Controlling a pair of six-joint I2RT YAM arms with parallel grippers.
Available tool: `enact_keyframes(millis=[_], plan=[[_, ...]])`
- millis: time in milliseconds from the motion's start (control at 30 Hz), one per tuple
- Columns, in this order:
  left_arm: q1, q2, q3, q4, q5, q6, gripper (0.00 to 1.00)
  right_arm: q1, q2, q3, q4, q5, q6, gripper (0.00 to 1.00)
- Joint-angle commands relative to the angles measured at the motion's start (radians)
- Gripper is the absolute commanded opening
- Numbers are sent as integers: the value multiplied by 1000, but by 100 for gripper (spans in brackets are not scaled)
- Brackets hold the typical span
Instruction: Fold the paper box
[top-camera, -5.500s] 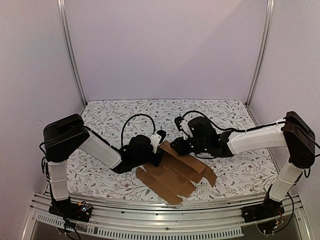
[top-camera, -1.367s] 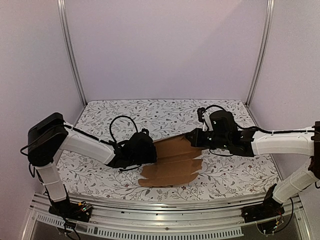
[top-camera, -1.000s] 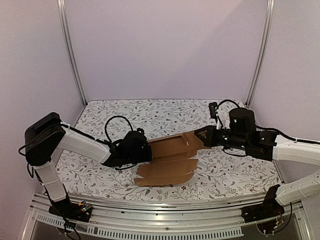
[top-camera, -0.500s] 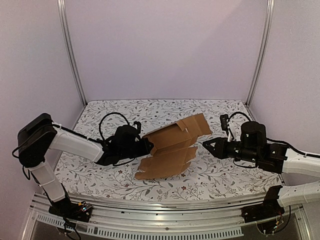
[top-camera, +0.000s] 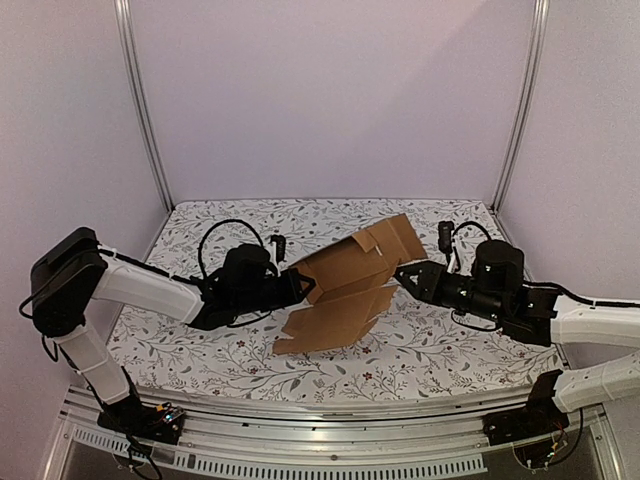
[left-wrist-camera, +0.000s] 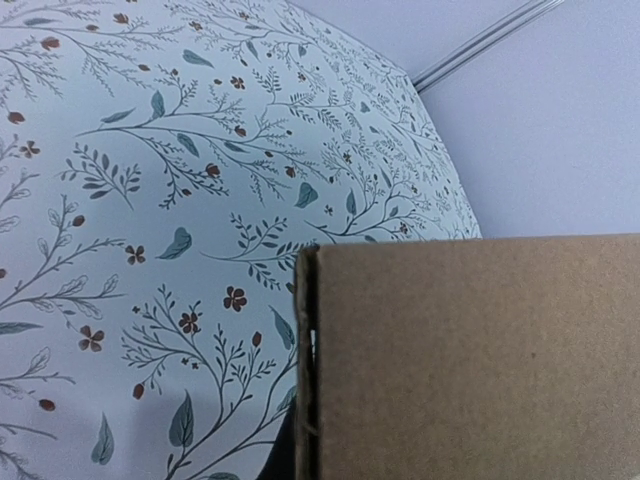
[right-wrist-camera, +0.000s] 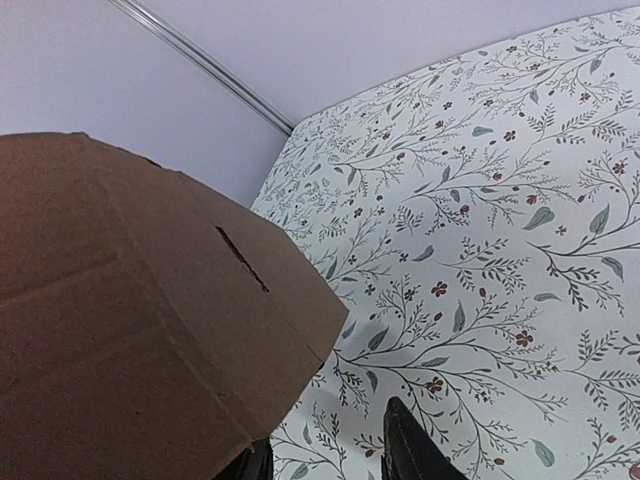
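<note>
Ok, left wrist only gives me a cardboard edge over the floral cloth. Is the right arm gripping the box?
Observer: No. The right wrist view shows the right fingers apart, with only tablecloth between them. The paper box sits up and to their left.
Operator: Is the box off the table?
Observer: Partly. The top view shows it tilted, far flaps raised, near corner low and apparently touching the tablecloth.
Operator: Where is my left grip?
Observer: The left fingers are shut on its left edge.
</note>
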Motion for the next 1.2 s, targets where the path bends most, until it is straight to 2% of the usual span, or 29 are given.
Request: enact_keyframes(millis=[0,533,900,1167], plan=[[14,-21,0,41,37,0,0,2,15,11,79,4,37,36],[16,-34,10,35,30,38,0,16,111,42,178,-69,90,32],[17,-66,27,30,5,136,0,22,164,35,209,-63,132,28],[17,-68,31,58,22,194,0,24,189,36,240,-77,150,13]])
